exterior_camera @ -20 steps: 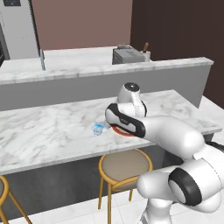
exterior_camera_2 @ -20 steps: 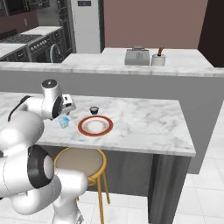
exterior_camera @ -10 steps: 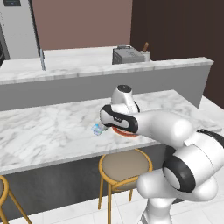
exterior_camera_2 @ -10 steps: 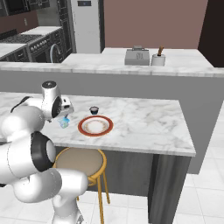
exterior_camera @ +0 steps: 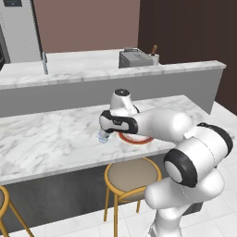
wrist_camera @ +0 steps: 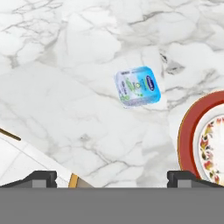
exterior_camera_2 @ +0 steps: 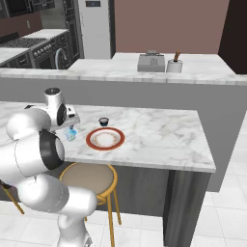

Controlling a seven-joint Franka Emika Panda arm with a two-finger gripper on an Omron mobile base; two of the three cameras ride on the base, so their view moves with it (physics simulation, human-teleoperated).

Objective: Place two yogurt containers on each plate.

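A pale blue-and-white yogurt container (wrist_camera: 137, 86) stands on the marble counter just left of the white plate with the red-orange rim (wrist_camera: 189, 139). My gripper (wrist_camera: 112, 177) hangs open above the counter, and the cup lies ahead of its fingertips without touching them. From the left base camera, the gripper (exterior_camera: 107, 131) sits right over the cup (exterior_camera: 102, 137), and my arm covers part of the plate (exterior_camera: 131, 139). The right base camera shows the gripper (exterior_camera_2: 70, 126) over the pale cup (exterior_camera_2: 71, 134), the bare plate (exterior_camera_2: 105, 139), and a dark yogurt container (exterior_camera_2: 103, 121) just behind the plate.
A round stool (exterior_camera_2: 89, 176) stands under the counter's front edge (exterior_camera_2: 144, 164) below the plate. Behind runs a higher marble counter with a toaster (exterior_camera_2: 150, 61) and a utensil holder (exterior_camera_2: 174, 64). To the plate's right, the counter top stretches on.
My hand has swung from above the plate leftward in the left base view to above the pale blue cup. The jaws stayed open; cups and plate have not moved.
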